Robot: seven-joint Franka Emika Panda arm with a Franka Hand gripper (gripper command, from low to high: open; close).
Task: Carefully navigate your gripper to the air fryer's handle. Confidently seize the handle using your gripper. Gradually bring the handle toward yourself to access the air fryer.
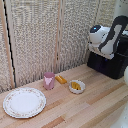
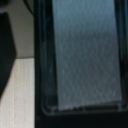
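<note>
The air fryer [image 1: 109, 65] is a glossy black box at the exterior view's right, on the wooden table. The white and black arm [image 1: 106, 34] hangs right over its near top corner. The gripper's pale body [image 1: 95, 48] shows just above the fryer, but its fingers are too small and blurred to make out. The handle does not show in either view. The wrist view is filled by a blurred close-up of the black fryer [image 2: 42, 75] with a grey mesh-textured panel [image 2: 85, 50]. A dark finger shows at the left edge there.
A pink cup [image 1: 48, 80], a yellow item [image 1: 61, 79], a small white bowl [image 1: 76, 86] with yellow food and a patterned plate [image 1: 24, 102] stand on the table [image 1: 90, 107]. Woven screens [image 1: 40, 35] close the back.
</note>
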